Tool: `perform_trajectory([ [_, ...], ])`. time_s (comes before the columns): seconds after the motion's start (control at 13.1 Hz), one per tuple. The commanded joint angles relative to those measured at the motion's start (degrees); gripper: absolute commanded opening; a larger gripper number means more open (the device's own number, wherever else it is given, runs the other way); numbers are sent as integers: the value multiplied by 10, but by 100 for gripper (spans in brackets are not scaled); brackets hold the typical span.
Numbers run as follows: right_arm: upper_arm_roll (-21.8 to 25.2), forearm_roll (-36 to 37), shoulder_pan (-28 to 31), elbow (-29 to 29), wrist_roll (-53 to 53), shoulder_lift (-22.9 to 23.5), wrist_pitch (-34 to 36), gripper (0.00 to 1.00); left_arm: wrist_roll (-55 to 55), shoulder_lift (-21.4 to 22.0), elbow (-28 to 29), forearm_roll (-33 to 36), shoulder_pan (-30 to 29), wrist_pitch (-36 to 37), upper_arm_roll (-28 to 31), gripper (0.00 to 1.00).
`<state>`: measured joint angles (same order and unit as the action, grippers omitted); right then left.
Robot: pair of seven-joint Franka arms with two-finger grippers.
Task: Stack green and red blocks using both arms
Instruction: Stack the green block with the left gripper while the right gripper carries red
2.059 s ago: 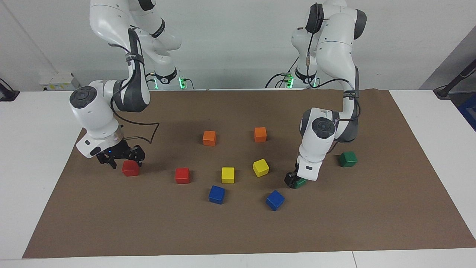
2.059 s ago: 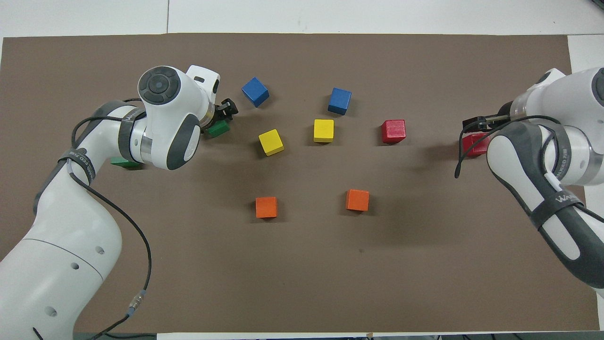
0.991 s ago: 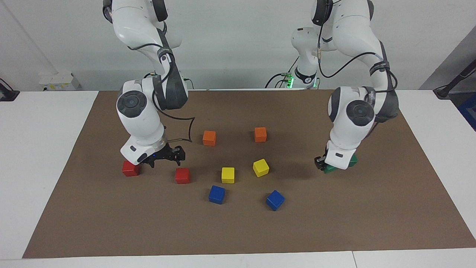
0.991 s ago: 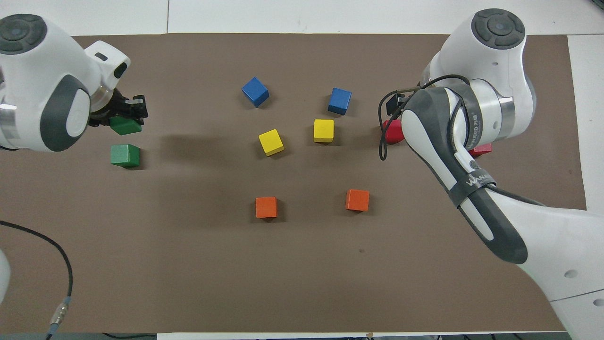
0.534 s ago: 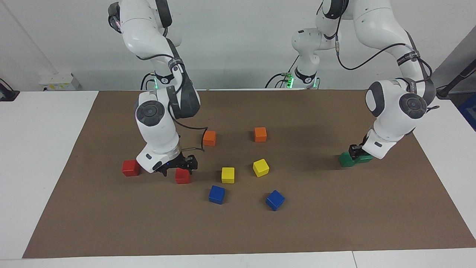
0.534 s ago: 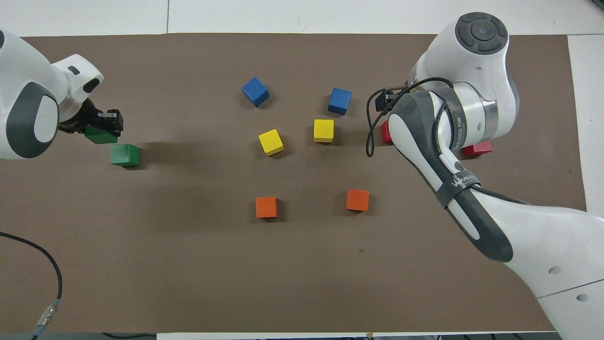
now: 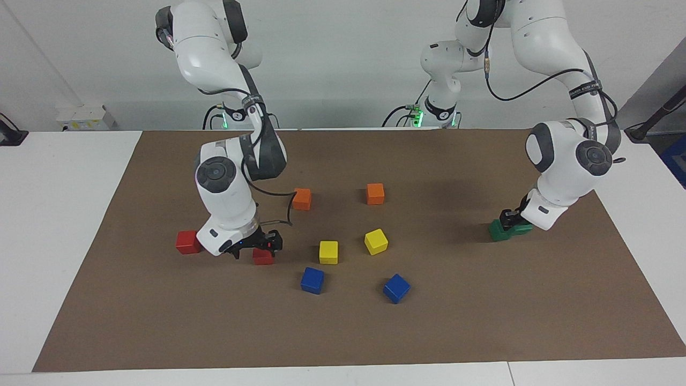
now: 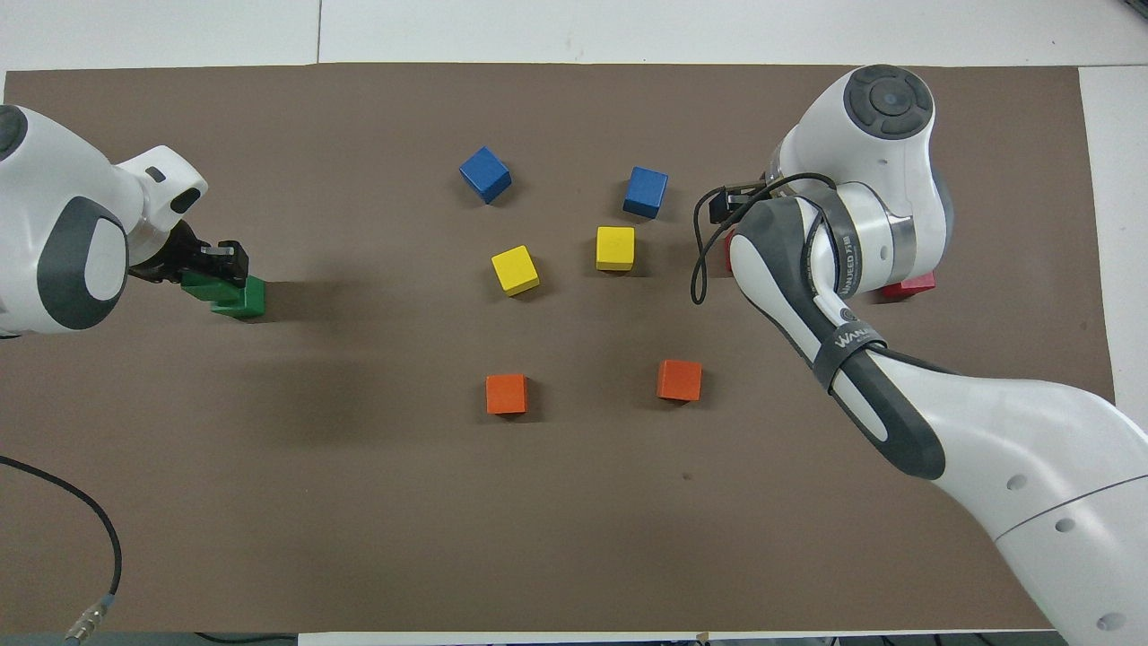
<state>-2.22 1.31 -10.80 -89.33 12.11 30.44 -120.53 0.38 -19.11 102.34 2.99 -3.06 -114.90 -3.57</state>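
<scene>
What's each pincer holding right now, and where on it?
Left pincer: a green block, gripped at its sides, over the other green block. Right pincer: nothing yet; open above a red block.

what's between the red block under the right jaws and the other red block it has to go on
Nothing visible. The right gripper is above one red block, and only bare brown mat lies between it and the second red block toward the right arm's end.

My left gripper [image 7: 513, 221] holds one block [image 7: 517, 229] over another block [image 7: 499, 231] at my left arm's end. My right gripper [image 7: 256, 248] sits low over a third block [image 7: 262, 257], with a fourth block [image 7: 187, 242] beside it toward my right arm's end.
</scene>
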Motion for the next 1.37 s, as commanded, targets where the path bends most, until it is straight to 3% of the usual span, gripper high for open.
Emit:
perform_trajectory([
  [0.0, -4, 4, 0, -23, 16, -8, -17, 100, 43, 28, 31, -11, -10, -15, -1, 0],
  [0.84, -4, -2, -4, -69, 29, -10, -73, 100, 49, 27, 38, -32, -19, -22, -2, 0],
  [0.91, -4, -2, -4, -70, 29, -10, -73, 97, 50, 27, 38, -32, -19, -23, -1, 0],
  [0.99, -4, -2, -4, -73, 35, -11, -73, 91, 51, 27, 38, -32, -19, -23, -1, 0],
  [1.07, -4, -2, -4, -75, 37, -12, -72, 79, 57, 27, 38, -32, -19, -23, -1, 0],
  [1.3, -4, -2, -4, -78, 38, -14, -66, 33, 61, 28, 53, -32, -20, -41, 0, 0],
])
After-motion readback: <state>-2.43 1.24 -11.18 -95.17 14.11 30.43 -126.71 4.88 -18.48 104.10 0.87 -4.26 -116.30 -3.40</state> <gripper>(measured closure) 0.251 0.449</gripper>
